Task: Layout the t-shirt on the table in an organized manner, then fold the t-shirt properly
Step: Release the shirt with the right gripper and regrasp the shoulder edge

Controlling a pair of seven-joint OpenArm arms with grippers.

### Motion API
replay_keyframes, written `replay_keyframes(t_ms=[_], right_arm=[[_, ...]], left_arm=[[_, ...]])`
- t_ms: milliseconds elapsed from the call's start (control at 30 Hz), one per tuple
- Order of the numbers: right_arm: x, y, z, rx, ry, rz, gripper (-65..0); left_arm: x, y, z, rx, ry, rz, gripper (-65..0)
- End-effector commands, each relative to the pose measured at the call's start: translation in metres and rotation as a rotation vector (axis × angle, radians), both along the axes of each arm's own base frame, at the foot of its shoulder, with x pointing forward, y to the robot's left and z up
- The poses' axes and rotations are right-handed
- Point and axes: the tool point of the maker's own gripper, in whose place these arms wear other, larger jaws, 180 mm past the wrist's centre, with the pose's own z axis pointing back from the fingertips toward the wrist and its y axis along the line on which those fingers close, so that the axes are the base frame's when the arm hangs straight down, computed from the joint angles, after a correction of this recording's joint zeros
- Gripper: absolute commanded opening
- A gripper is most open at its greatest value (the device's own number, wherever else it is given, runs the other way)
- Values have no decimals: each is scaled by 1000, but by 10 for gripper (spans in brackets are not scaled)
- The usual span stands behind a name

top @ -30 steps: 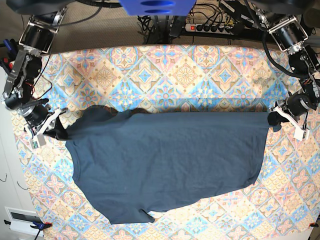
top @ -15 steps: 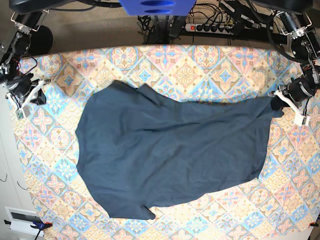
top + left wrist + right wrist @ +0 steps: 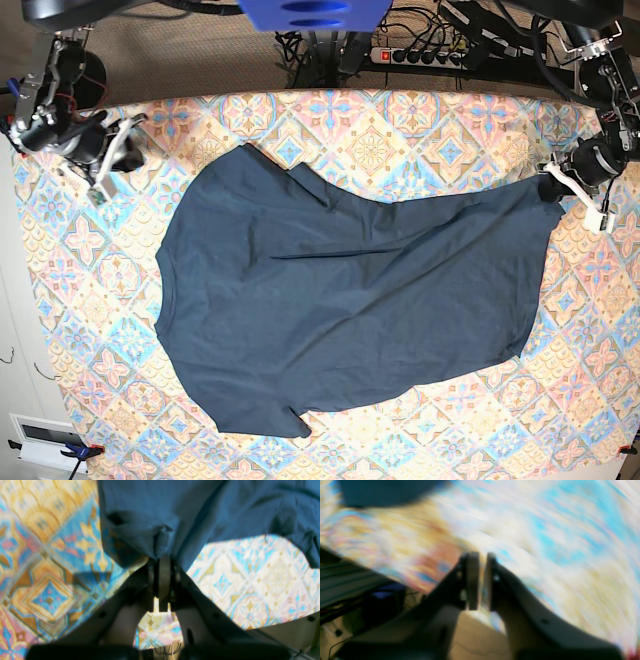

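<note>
The dark navy t-shirt (image 3: 340, 300) lies spread and wrinkled across the patterned table (image 3: 400, 130), its body slanting from far left to near right. At the right edge, my left gripper (image 3: 553, 190) is shut on a corner of the shirt. The left wrist view shows a bunch of the t-shirt (image 3: 200, 510) pinched at the tips of this left gripper (image 3: 163, 557). My right gripper (image 3: 125, 155) hovers at the far left, apart from the shirt. In the blurred right wrist view the right gripper (image 3: 482, 555) shows a narrow gap between its pads, with nothing in it.
A power strip with cables (image 3: 420, 52) lies beyond the table's far edge. A white box (image 3: 40, 435) sits on the floor at the near left corner. Bare tablecloth surrounds the shirt on all sides.
My right gripper let go of the shirt's left edge and swung toward the far left corner. The freed side settled on the table. The left gripper kept its hold and shifted slightly farther back.
</note>
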Motion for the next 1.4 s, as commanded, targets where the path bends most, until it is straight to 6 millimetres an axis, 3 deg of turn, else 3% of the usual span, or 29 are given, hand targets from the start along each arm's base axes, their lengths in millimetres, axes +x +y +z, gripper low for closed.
replay_keyframes(t_ms=[0, 100, 167, 333, 533, 800, 933, 1367], right_arm=[[4, 0, 6, -12, -18, 27, -491], [2, 9, 0, 3, -5, 50, -412], [13, 17, 6, 32, -54, 55, -395], [27, 58, 5, 73, -83, 178, -396], [13, 76, -18, -133, -45, 363, -396], [6, 117, -13, -165, -127, 527, -403], [5, 124, -12, -141, -143, 536, -435], [7, 125, -13, -136, -145, 534, -433]], left_arm=[[9, 8, 16, 31, -45, -7, -650], [15, 11, 22, 41, -61, -9, -650], [16, 11, 22, 44, -62, -9, -650], [16, 16, 26, 65, -61, -14, -650], [20, 17, 29, 66, -73, -14, -650], [25, 17, 33, 68, -86, -13, -650], [25, 17, 33, 68, -86, -13, -650], [25, 17, 33, 65, -88, -14, -650]])
